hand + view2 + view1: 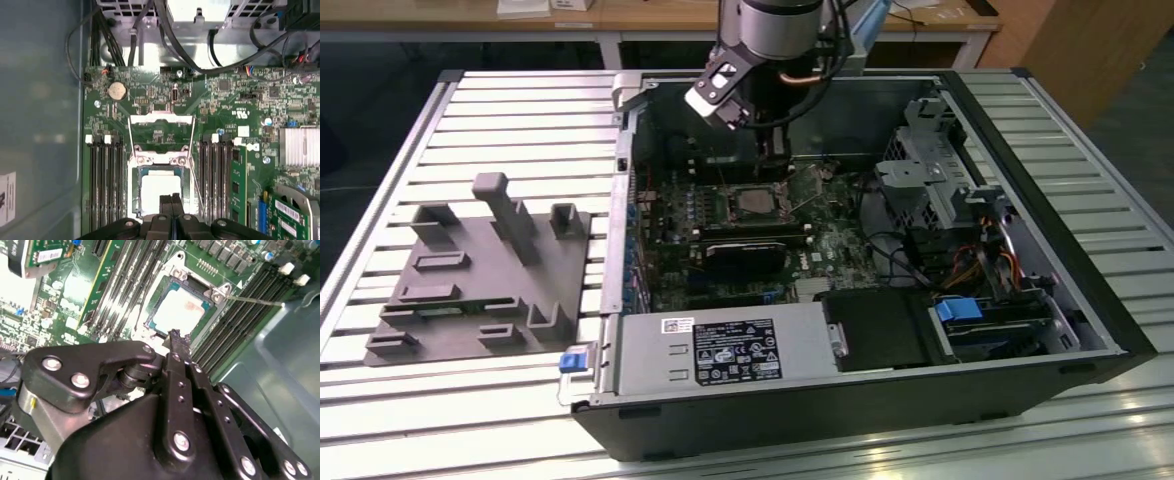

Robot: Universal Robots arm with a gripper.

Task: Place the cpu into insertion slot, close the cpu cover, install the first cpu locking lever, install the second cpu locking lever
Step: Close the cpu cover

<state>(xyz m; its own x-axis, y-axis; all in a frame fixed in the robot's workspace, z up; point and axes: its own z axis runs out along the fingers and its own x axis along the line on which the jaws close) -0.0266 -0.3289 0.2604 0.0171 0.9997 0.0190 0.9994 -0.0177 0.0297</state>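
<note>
The cpu [180, 310] lies flat in the insertion slot [155, 332] on the green motherboard, its silvery top showing. The cpu cover [220, 292] stands open beside it as a thin metal frame. A thin locking lever [255, 301] sticks out from the socket's corner toward the case wall. In the first wrist view the cpu [159, 186] sits inside the socket's frame, with thin lever rods [192, 140] on both sides. My gripper [171, 200] is shut with nothing visible between its fingers, its tips just over the socket's edge. The exterior view shows the gripper [781, 170] right behind the cpu [754, 200].
The open computer case [1107, 300] rests on a slatted metal table [520, 110]. Memory slots [102, 180] flank the socket. A black fan shroud [744, 252], cables [907, 255], a drive cage [941, 160] and the power supply [720, 350] crowd the inside. A grey fixture block [480, 270] stands at the exterior view's left.
</note>
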